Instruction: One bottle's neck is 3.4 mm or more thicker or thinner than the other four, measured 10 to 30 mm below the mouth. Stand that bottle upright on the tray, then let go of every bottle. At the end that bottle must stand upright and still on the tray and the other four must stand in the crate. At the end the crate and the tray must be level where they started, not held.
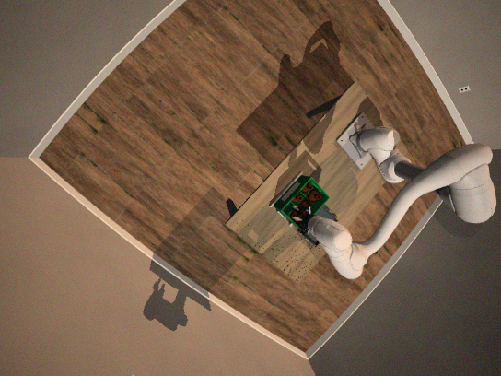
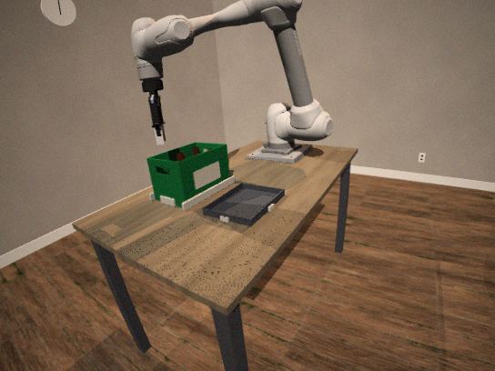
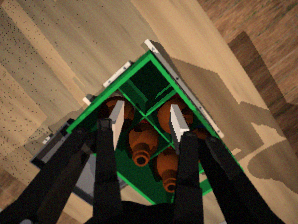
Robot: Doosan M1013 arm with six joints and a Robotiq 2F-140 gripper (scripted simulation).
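Brown bottles (image 1: 315,196) (image 2: 180,155) (image 3: 141,142) look like slick glass, so grab by the neck; tool (image 1: 308,230) (image 2: 159,138) (image 3: 147,112)'s partly open, empty.

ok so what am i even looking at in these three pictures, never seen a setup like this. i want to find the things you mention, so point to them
A single jointed robot arm (image 1: 391,217) (image 2: 218,20) is bolted to a wooden table (image 1: 276,258) (image 2: 182,255). Its gripper (image 2: 159,138) (image 3: 147,112) is above a green crate (image 1: 313,185) (image 2: 168,182) (image 3: 107,95), fingers apart, holding nothing.

The first picture looks down from above, the second from beside the table, the third from the arm's wrist. Brown bottles (image 1: 315,196) (image 2: 180,155) (image 3: 142,142) stand in the crate's compartments. Next to it is a low dark tray (image 2: 246,205) (image 3: 90,182), with no bottle on it.
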